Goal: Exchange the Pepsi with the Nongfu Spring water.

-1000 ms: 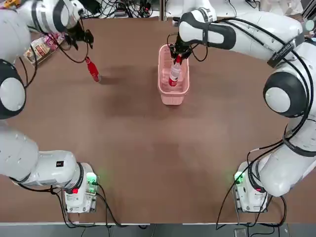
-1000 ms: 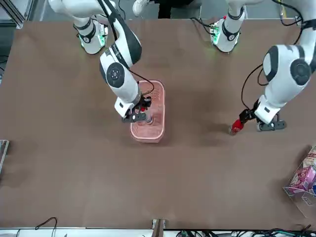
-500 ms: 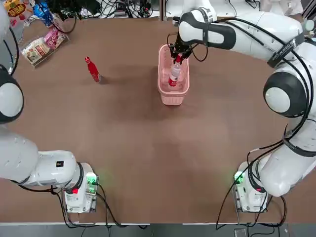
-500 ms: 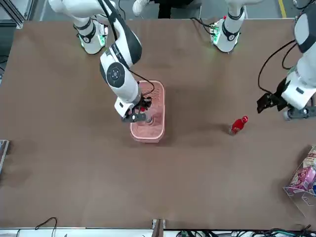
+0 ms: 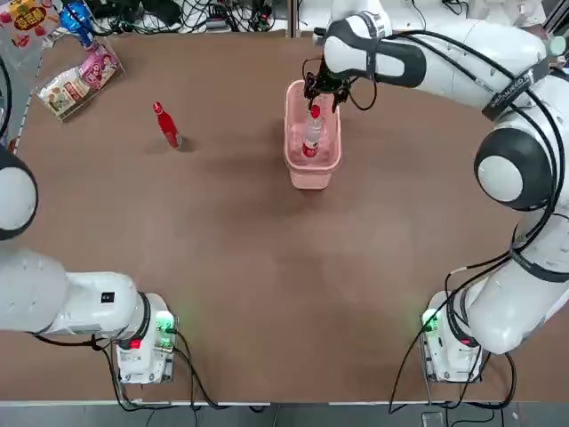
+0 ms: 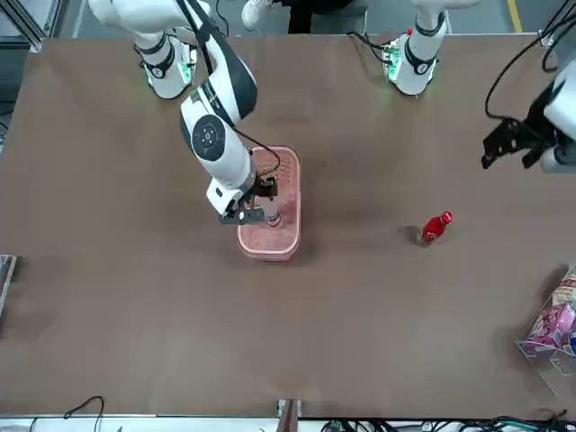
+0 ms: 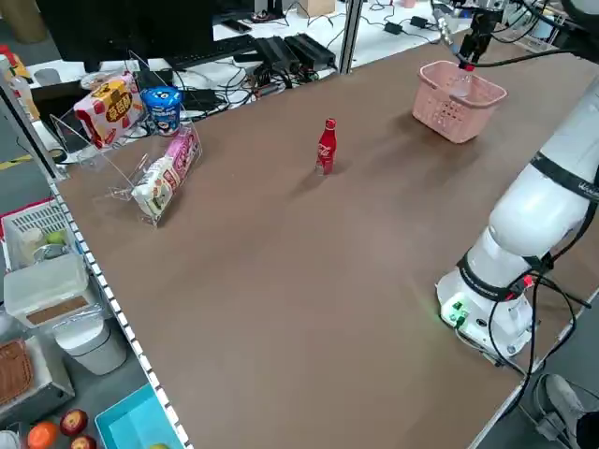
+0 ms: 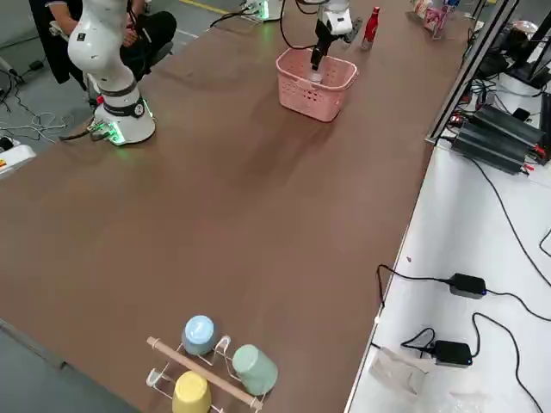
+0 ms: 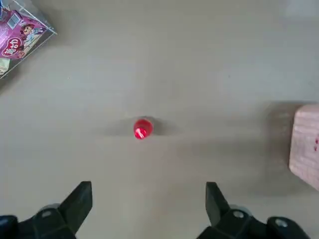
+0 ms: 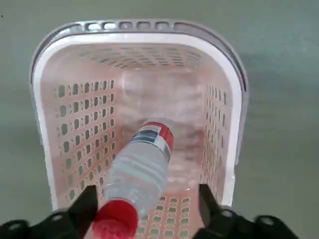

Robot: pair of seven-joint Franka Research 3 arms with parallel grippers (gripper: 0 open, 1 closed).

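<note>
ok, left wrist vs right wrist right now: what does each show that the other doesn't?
Left wrist only: the Pepsi seen cap-on, standing free on the bare table, the open left gripper well clear of it, and a snack packet at one corner.
Right wrist only: the Nongfu Spring water standing inside the basket, its red cap between the fingers of the open right gripper.
Both: the pink basket, just an edge in the left wrist view.

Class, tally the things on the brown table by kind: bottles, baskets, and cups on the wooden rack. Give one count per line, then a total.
Bottles: 2, the Pepsi and the Nongfu Spring water
Baskets: 1, the pink basket
Cups on the rack: 3, blue cup, green cup, yellow cup
Total: 6
</note>
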